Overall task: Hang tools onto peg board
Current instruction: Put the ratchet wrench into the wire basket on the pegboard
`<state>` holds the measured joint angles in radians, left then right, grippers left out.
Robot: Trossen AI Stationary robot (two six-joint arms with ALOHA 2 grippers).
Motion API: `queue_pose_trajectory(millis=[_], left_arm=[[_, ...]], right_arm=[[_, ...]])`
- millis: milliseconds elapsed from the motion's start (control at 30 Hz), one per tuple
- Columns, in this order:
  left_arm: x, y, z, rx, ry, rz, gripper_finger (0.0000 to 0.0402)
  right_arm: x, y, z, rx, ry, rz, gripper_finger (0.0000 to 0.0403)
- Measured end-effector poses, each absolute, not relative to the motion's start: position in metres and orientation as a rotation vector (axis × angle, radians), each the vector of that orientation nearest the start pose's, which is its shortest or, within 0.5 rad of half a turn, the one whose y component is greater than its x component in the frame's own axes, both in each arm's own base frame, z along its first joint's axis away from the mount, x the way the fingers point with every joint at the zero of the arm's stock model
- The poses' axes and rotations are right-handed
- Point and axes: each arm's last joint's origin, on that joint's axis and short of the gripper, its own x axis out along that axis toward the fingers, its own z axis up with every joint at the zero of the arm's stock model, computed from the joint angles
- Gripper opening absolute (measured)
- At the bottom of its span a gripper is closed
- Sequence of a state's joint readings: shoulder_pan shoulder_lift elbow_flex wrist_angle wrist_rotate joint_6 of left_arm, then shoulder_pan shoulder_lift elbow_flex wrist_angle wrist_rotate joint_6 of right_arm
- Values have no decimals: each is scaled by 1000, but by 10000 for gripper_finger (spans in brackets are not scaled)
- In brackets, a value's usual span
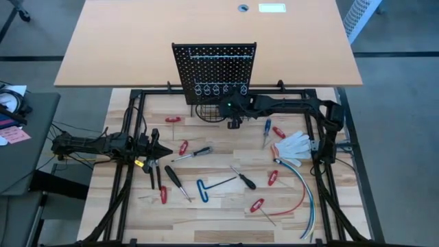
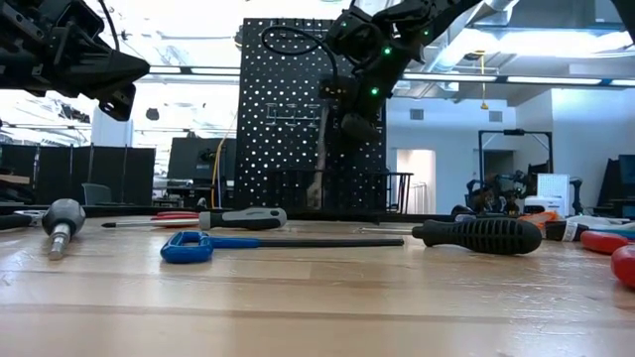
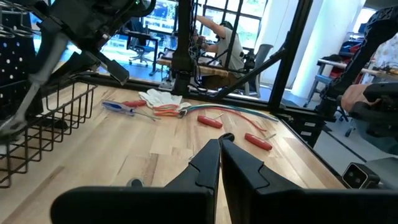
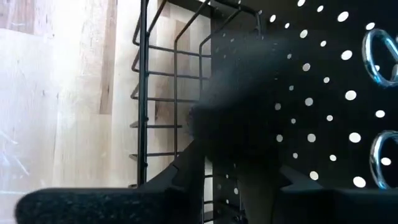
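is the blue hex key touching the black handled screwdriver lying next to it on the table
Apart. The high view shows bare wood between the blue hex key and the black-handled screwdriver.

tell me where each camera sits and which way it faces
High: overhead, straight down on the peg board, both arms.
Low: tabletop level, facing the peg board; right arm above.
Left wrist: past its shut fingers across the table to white gloves.
Right wrist: close on the wire basket.
Shared: high and low both show the blue T-handle hex key.

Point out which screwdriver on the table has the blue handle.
The small screwdriver lying just left of the white gloves, on the right arm's side. The other screwdrivers, such as the one beside the blue T-handle hex key, have black handles.
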<state>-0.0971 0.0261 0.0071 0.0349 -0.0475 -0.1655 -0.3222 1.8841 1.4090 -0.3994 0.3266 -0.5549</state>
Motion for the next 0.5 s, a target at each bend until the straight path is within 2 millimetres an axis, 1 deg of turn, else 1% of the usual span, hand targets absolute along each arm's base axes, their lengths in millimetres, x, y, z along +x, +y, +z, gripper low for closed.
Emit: queue_pose_trajectory(millis=[267,400,500], left_arm=[[99,-8,167,-166,-12,-50,12],[99,-8,167,-166,-12,-50,12],[99,-8,167,-166,-12,-50,12]], right_arm=[[383,-137,225,-523,1036,-366,154],[381,-133,232,-518,1018,-368,184],[378,-129,241,-538,1006,-359,199]])
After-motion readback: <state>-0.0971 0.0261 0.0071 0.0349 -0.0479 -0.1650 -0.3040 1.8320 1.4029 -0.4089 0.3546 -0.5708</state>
